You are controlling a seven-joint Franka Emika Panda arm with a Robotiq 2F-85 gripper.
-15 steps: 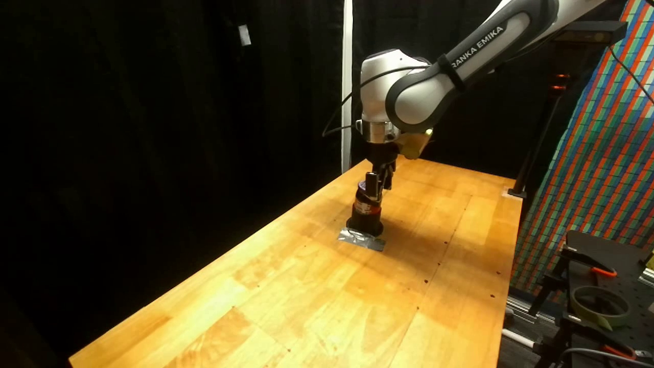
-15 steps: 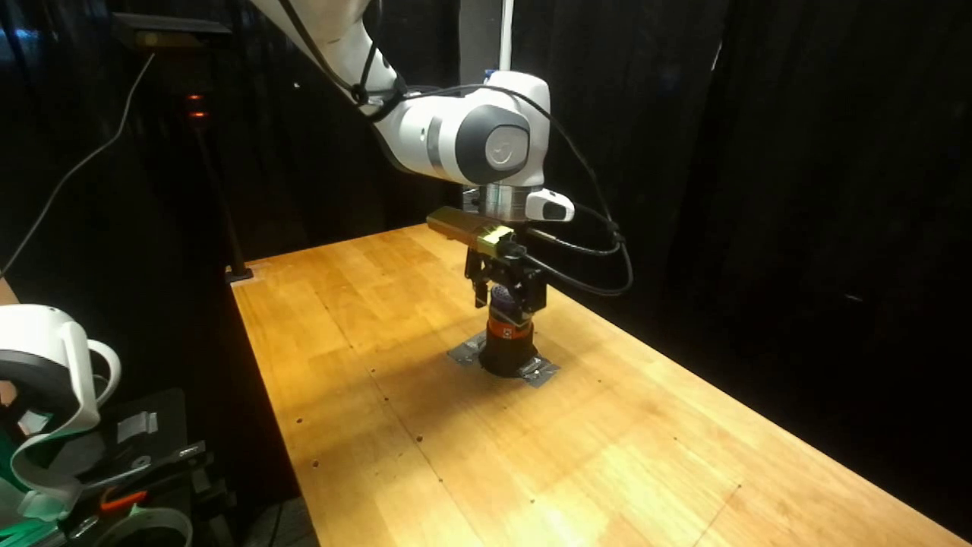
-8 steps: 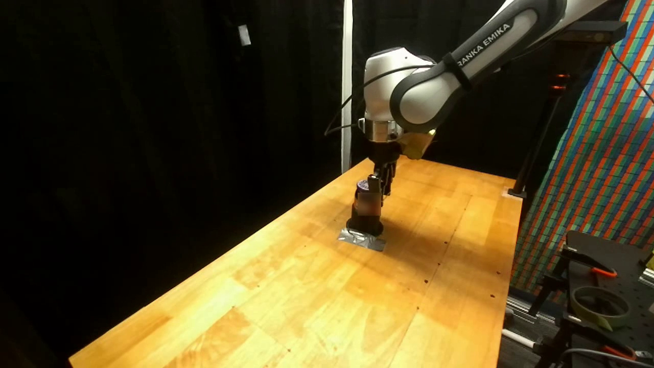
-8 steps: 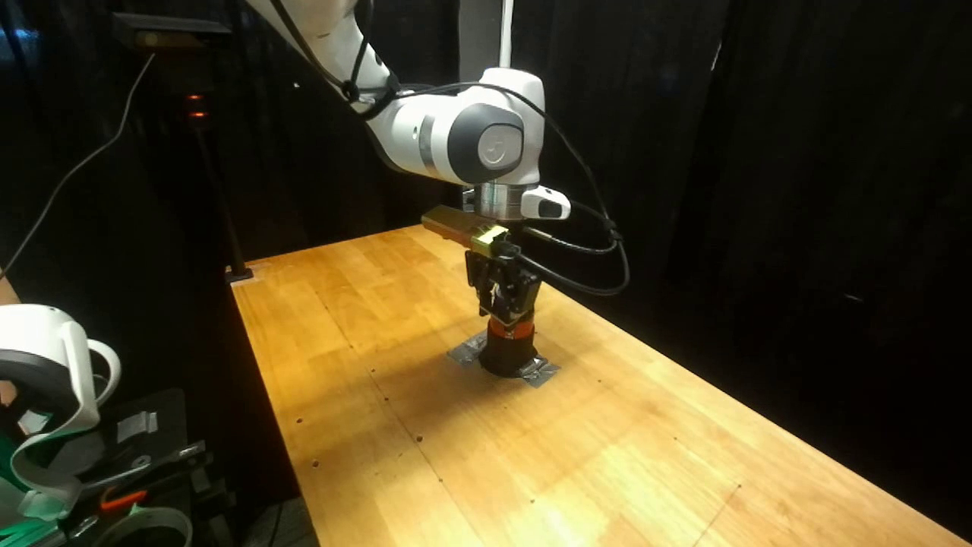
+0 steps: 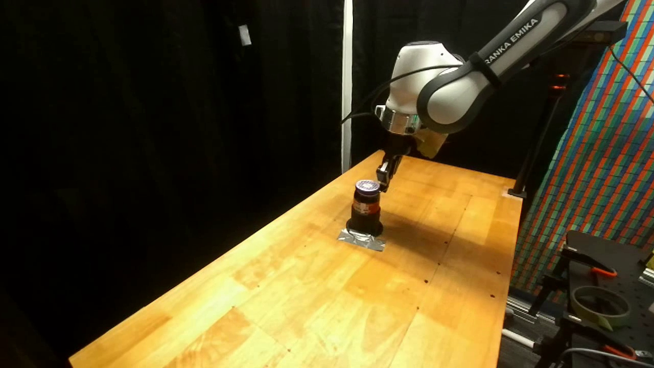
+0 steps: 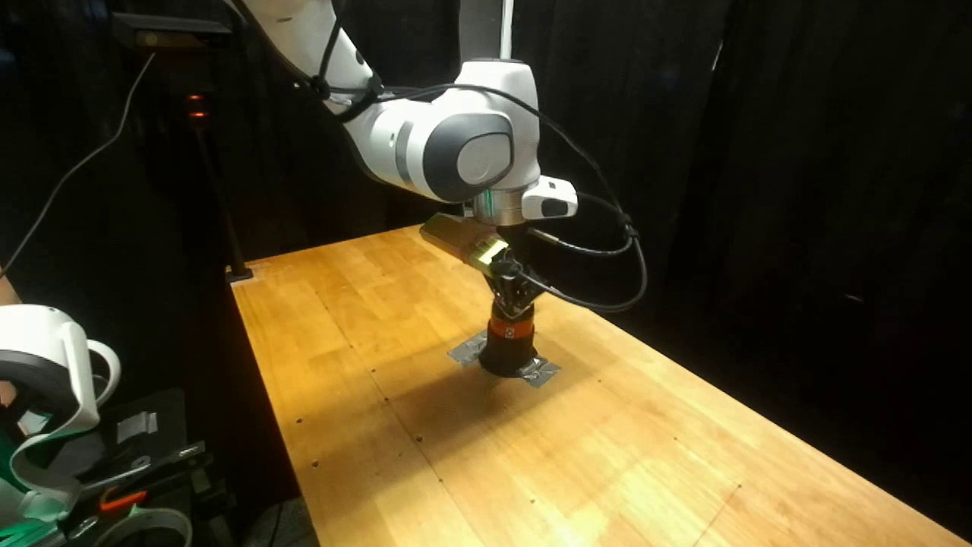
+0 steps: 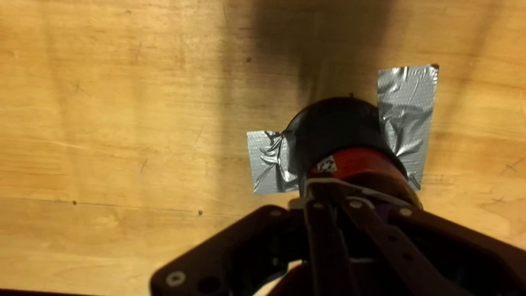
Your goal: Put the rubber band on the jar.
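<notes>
There's the jar point(image 5: 367, 207), upright in its black base point(image 5: 364, 225), near mid-frame in both exterior views! The claw point(image 6: 515, 306), pressed together, is close by the lid point(image 5: 368, 186); pale band point(image 7: 328, 180), lower right, wrist view.

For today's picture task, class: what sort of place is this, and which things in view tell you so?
Probably a robotics lab or workshop. The clues, in an exterior view: a robot arm reaching over a wooden table, and what look like dark curtains behind.
</notes>
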